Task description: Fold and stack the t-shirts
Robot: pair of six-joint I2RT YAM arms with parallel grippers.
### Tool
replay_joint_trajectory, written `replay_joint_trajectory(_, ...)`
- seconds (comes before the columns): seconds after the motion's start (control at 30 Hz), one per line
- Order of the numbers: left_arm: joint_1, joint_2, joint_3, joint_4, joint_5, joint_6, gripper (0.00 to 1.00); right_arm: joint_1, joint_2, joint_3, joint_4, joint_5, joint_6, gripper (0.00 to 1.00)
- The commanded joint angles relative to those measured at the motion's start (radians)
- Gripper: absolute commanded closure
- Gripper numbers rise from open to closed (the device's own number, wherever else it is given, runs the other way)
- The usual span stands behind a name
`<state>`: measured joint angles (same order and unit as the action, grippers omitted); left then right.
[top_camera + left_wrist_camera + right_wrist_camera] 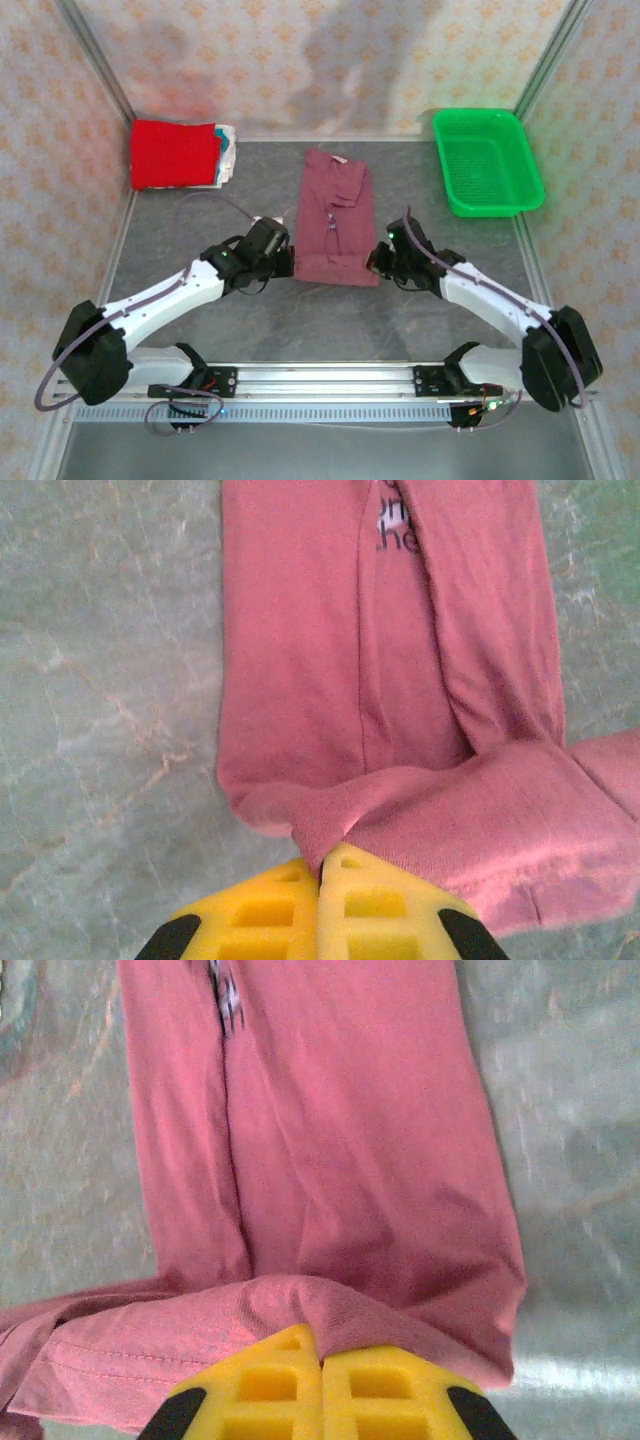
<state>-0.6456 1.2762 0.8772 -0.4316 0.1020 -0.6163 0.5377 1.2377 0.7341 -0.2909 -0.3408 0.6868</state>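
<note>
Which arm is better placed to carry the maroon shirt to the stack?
Left, likely: the folded stack lies far left, on that arm's side. Left gripper and right gripper both pinch the near hem of the maroon shirt.

The right gripper (320, 1348), its yellow fingers pressed together, pinches the near hem of the maroon t-shirt (340, 1160). The shirt lies folded lengthwise on the grey table (570, 1110), with white print (228, 995) at its far end.

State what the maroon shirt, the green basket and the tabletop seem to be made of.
Maroon t-shirt: soft matte knit cloth, probably cotton; it creases and shows a stitched hem.
Green basket: smooth moulded plastic, perforated mesh floor.
Tabletop: grey, marble-like veining, faint sheen; stone or printed laminate, unclear.
</note>
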Motion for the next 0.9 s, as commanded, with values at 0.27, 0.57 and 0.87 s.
replay_joint_trajectory(0.27, 0.124, 0.257, 0.273, 0.002, -0.001, 0.210, 1.00, -0.089, 0.269, 0.248, 0.101, 0.016, -0.166, 1.00)
replay_joint_trajectory(0.57, 0.175, 0.402, 0.386, 0.016, 0.021, 0.260, 1.00, -0.130, 0.405, 0.342, 0.125, -0.007, -0.176, 1.00)
replay_joint_trajectory(0.87, 0.230, 0.618, 0.603, 0.001, 0.034, 0.300, 1.00, -0.193, 0.544, 0.493, 0.139, -0.030, -0.201, 1.00)
